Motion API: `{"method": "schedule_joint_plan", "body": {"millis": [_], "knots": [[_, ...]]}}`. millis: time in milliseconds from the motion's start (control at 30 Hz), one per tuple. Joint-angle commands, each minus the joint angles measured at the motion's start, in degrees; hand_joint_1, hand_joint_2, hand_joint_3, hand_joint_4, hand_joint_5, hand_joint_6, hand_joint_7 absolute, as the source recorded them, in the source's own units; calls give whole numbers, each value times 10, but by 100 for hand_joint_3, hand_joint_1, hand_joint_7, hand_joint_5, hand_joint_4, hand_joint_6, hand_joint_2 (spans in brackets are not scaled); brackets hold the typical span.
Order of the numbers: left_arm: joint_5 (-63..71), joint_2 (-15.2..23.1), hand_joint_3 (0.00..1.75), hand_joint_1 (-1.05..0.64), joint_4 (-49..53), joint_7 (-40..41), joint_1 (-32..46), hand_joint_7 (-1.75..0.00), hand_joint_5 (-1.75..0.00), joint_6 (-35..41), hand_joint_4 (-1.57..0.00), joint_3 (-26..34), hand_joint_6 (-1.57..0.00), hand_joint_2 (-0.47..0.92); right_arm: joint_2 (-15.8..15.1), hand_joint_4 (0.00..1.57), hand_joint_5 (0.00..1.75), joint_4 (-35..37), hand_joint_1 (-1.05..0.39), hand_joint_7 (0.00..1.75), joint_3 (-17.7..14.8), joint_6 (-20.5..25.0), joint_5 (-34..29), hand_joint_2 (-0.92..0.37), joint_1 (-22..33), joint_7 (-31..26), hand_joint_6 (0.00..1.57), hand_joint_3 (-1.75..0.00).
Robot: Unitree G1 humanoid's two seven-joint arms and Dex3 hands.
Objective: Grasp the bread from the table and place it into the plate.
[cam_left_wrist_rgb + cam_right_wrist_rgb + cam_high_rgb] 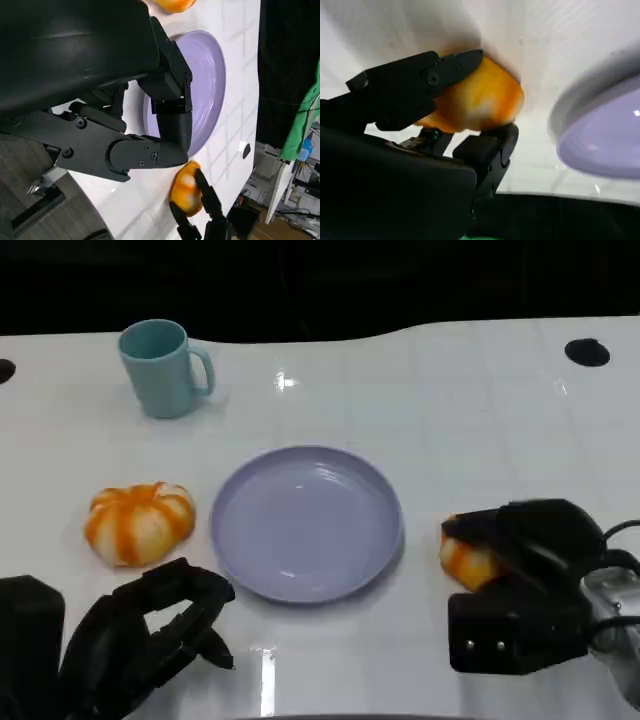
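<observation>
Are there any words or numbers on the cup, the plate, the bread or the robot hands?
None can be read.
Teal cup: plain, no writing.
Purple plate: plain.
Bread on the left and bread in the right robot hand: no labels.
Left robot hand and right robot hand: black, no readable marks.

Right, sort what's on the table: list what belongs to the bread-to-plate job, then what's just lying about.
Part of the job:
- bread on the table, in the fingers of the right hand
- purple plate, nothing in it
- right hand

Lying about:
- second orange-and-white bun, beside the plate on its left
- teal mug, upright, at the back
- left hand, holding nothing
</observation>
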Motion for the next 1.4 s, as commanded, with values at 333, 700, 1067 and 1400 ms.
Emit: {"method": "schedule_joint_plan", "body": {"millis": [333,700,1067,1400], "knots": [[3,4,32,-52,-9,9,4,-114,-159,-1,-68,1,-73,92,-11,87,175,103,-10,169,2,-80,14,-55,-46,-131,67,-91],[2,2,33,-51,-12,15,4,-115,-160,3,-67,-2,-72,92,-10,90,175,106,-10,150,2,-95,18,-41,-54,-164,79,-109],[4,3,36,-50,-9,16,1,-117,-162,1,-66,-5,-70,92,23,96,175,71,-5,173,-23,-140,84,-39,-87,-147,72,-105],[4,5,36,-49,-13,15,5,-119,-162,-2,-66,-7,-69,92,56,95,175,80,-6,175,-15,-163,108,-35,-132,-99,71,-119]]}}
